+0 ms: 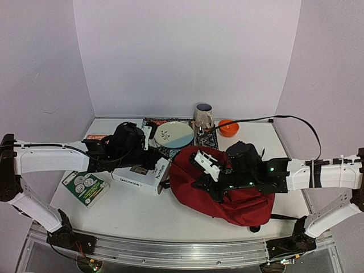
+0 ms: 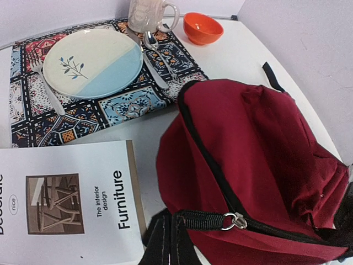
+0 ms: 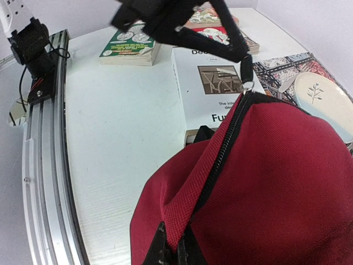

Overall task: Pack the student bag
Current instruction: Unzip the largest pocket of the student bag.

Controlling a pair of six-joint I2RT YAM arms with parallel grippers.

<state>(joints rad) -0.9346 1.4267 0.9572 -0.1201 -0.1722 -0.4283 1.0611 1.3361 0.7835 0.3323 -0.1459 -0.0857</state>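
Working on the opening step, judging by the zipper [image 3: 220,149] running shut over the crown of the student bag [image 1: 244,202]; finding that bag lying at lower centre-right of the top view on the white surface [image 1: 131,210], with the left end just beside the white furniture book [image 1: 142,173]. Gripping the black tab of the zipper pull [image 2: 238,221] with the left claw [image 2: 168,234], seemingly clenched, at bottom centre of the left wrist view; pinching a fold of red fabric beside the track with the right claw [image 3: 174,240], seemingly clenched too, at the bottom of the right wrist view. Needing next, most likely, a steady drag of the pull along the curved track while bracing the soft cloth against bunching. Noting, at upper centre of the top view, a plate [image 1: 173,135] on a patterned placemat [image 1: 207,139], a mug [image 1: 203,115] and an orange bowl [image 1: 228,127]; noting a green book [image 1: 85,186] at lower left; watching for the furniture book close under the left claw, possibly crowding the drag.
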